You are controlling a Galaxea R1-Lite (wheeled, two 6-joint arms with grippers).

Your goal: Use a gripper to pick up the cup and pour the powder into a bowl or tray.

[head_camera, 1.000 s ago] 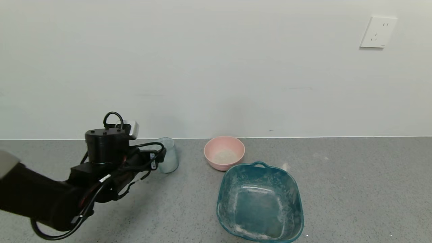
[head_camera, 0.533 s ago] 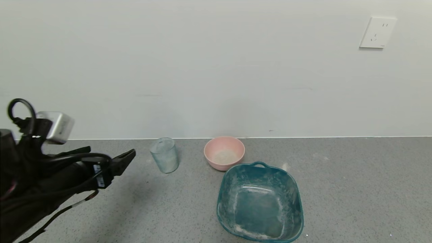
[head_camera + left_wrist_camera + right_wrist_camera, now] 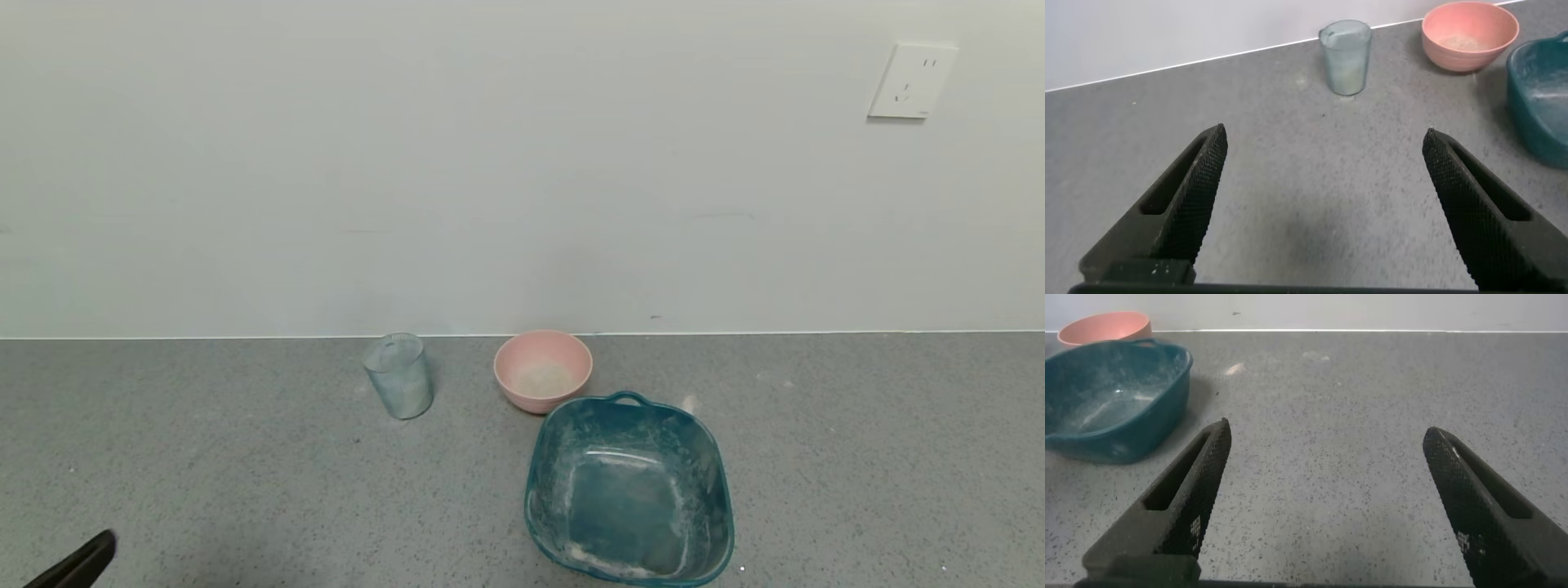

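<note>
Head view: small clear ribbed glass cup [image 3: 398, 376] upright on the speckled grey counter [image 3: 245, 490], close to the white wall [image 3: 490, 163], hazy with white dust. Just beside it, apart, small round pale pink bowl [image 3: 543, 370] with a patch of whitish-grey powder [image 3: 543, 379] at its bottom. Directly in front of the bowl, nearly touching its rim, larger teal squarish plastic tub [image 3: 629, 490] with handles, smeared with white residue. White wall socket [image 3: 912, 80] high on the right. Only one black fingertip of the left gripper [image 3: 77, 563] at the lower left corner, well apart from the cup.

Left wrist view: left gripper [image 3: 1323, 151] above bare counter [image 3: 1315, 204], two black textured fingers [image 3: 1196, 184] spread wide, nothing between them. Cup [image 3: 1346, 57] beyond the fingers, free-standing, untouched. Pink bowl [image 3: 1470, 34] farther along with powder [image 3: 1456, 40] inside; edge of the teal tub [image 3: 1543, 98] beside it.

Right wrist view: right gripper [image 3: 1323, 445] over bare counter [image 3: 1323, 416], black fingers [image 3: 1200, 478] likewise spread wide, holding nothing. Teal tub [image 3: 1110, 396] off to one side, pink bowl's rim [image 3: 1106, 328] just behind it. Faint white smudges [image 3: 1234, 368] on the counter near the tub.
</note>
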